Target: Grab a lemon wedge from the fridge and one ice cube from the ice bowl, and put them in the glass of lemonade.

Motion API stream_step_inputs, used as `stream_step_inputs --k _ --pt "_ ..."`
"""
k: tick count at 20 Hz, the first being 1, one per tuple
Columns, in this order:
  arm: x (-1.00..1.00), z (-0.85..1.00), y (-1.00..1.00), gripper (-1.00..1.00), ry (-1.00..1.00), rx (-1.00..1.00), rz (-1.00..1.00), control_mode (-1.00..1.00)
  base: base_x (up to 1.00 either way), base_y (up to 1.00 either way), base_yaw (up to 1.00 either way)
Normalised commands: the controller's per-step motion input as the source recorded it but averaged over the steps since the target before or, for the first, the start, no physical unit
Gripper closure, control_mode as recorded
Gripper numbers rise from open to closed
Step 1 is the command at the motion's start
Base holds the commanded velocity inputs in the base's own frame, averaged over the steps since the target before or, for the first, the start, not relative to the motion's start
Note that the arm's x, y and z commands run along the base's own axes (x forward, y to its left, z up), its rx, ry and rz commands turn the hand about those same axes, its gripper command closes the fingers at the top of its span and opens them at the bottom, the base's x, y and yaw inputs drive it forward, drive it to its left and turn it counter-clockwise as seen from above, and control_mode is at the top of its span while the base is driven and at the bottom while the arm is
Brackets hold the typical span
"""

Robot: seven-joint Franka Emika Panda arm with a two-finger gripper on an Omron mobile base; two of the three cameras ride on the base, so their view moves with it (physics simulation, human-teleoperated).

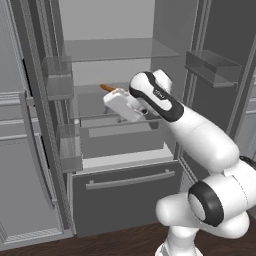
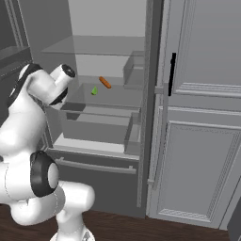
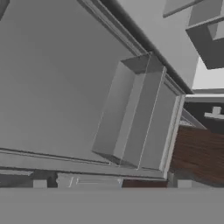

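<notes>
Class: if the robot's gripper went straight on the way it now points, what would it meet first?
Probably the clear door bin on the open fridge door, which sits straight ahead in the hand view; depth is unclear.

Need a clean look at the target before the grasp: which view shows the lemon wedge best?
The right base view: the lemon wedge sits unobstructed on a fridge shelf, left of the orange carrot-like thing. In the left base view the arm covers that part of the shelf. The hand view faces a door bin, not the shelf.
</notes>
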Motion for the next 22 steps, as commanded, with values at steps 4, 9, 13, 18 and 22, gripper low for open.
stream_step_inputs --k 4,9,13,18,22 --pt "-0.01 0.0 -0.23 -1.0 0.27 -0.45 -0.37 -1.0 0.0 0.0 0.0" --pt "-0.1 -0.26 -0.38 -1.0 0.14 -0.42 -0.28 -1.0 0.0 0.0 0.0" --pt "-0.52 -0.16 -0.66 -1.0 0.01 -0.34 -0.06 -1.0 0.0 0.0 0.0" --pt "-0.86 0.0 -0.92 -1.0 -0.02 -0.19 0.0 -1.0 0.0 0.0 0.0" --pt "-0.36 -0.25 -0.74 -1.0 -0.02 -0.01 0.08 -1.0 0.0 0.0 0.0"
